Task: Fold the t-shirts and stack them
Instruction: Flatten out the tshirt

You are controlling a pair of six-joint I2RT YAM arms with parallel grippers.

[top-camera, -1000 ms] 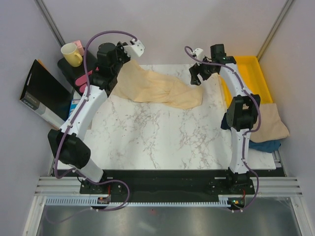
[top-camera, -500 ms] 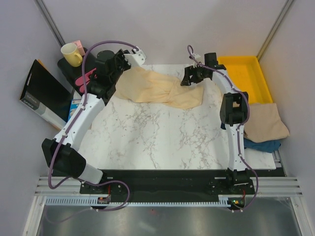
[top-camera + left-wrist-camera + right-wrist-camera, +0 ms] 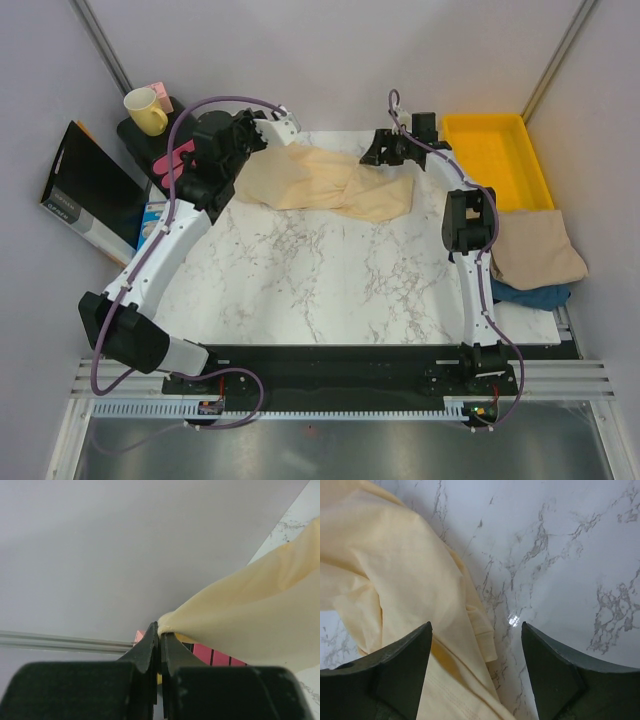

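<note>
Left pincer (image 3: 160, 630) pinching t-shirt (image 3: 250, 615), arm outstretched

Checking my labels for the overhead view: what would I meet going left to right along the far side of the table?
Black box → yellow mug → cream t-shirt → yellow tray.
</note>
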